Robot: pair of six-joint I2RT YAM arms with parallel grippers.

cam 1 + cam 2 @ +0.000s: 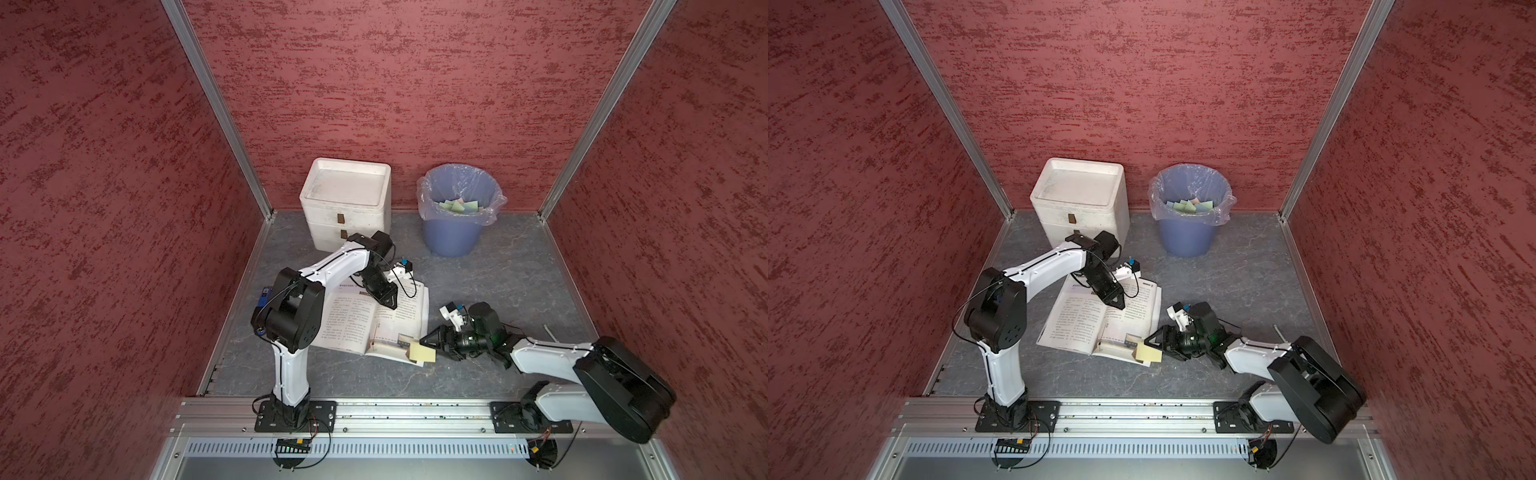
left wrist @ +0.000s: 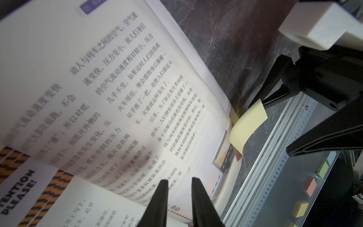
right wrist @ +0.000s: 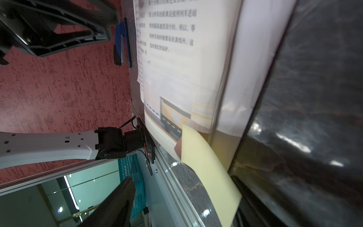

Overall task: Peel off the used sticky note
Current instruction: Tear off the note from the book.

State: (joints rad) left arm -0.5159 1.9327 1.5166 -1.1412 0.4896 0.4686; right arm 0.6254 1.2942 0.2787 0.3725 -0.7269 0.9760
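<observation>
An open book (image 1: 374, 320) (image 1: 1096, 328) lies on the grey table. A pale yellow sticky note (image 1: 424, 353) (image 1: 1150, 353) sticks out from the near right corner of its right page, curling up off the paper (image 2: 248, 123) (image 3: 206, 167). My right gripper (image 1: 428, 348) (image 1: 1148, 347) (image 3: 180, 182) is low at that corner, jaws open, with the note's free end between them and lying against one finger (image 3: 245, 196). My left gripper (image 1: 390, 305) (image 1: 1120, 306) (image 2: 179, 179) points down onto the book near its spine, fingers almost together, with nothing between them.
A white foam box (image 1: 347, 203) stands at the back left. Beside it is a blue bin (image 1: 453, 237) with a plastic liner and discarded notes inside. An aluminium rail (image 1: 415, 411) runs along the front edge. Coloured note pads (image 2: 300, 210) sit below the rail.
</observation>
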